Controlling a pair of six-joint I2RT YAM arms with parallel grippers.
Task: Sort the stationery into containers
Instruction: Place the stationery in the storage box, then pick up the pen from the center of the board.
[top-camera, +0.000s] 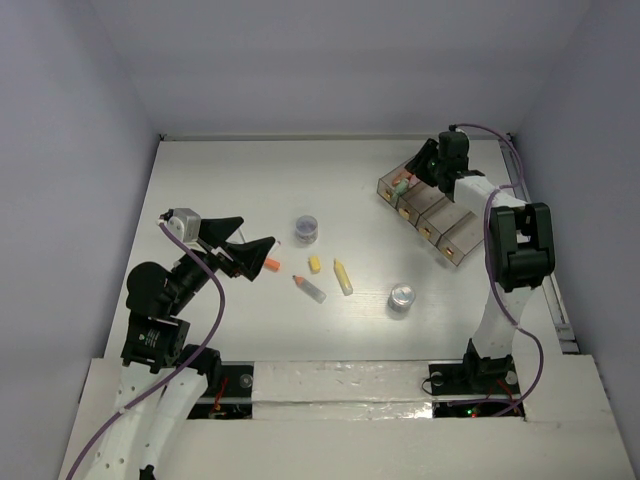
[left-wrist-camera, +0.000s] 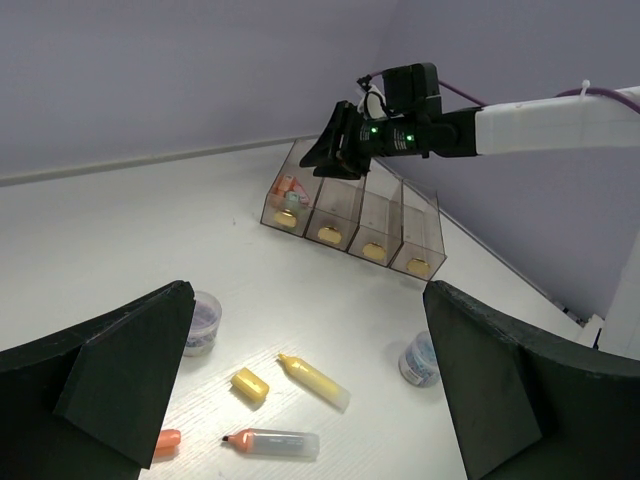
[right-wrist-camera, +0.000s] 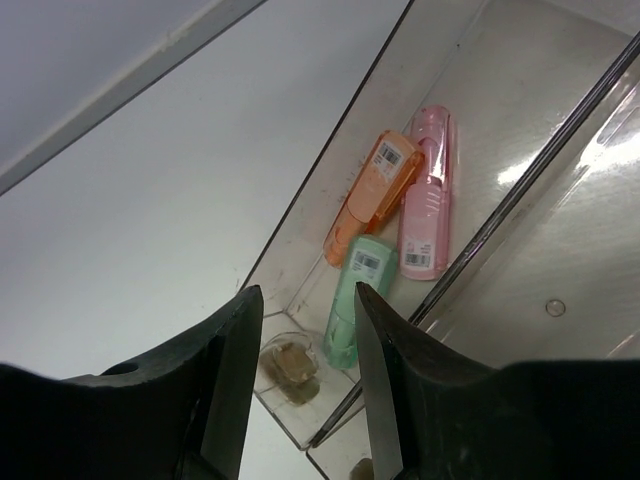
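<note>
Four joined smoky bins (top-camera: 432, 217) stand at the back right. My right gripper (top-camera: 412, 176) hovers over the leftmost bin (right-wrist-camera: 510, 95), open and empty (right-wrist-camera: 307, 295). That bin holds a green marker (right-wrist-camera: 355, 300), an orange marker (right-wrist-camera: 375, 195) and a pink marker (right-wrist-camera: 428, 205). My left gripper (top-camera: 248, 254) is open and empty (left-wrist-camera: 308, 296), high over the table beside a small orange cap (top-camera: 270, 264). Ahead of it lie a yellow cap (left-wrist-camera: 250, 385), a yellow marker (left-wrist-camera: 313, 381) and a clear marker with an orange tip (left-wrist-camera: 272, 441). A purple tin (top-camera: 307, 229) and a silver tin (top-camera: 402, 298) stand nearby.
The other three bins each show a small yellowish piece at their near end (left-wrist-camera: 375, 250). Grey walls close in the white table (top-camera: 220, 180) on the left, back and right. A raised white ledge (top-camera: 340, 385) runs along the near edge between the arm bases.
</note>
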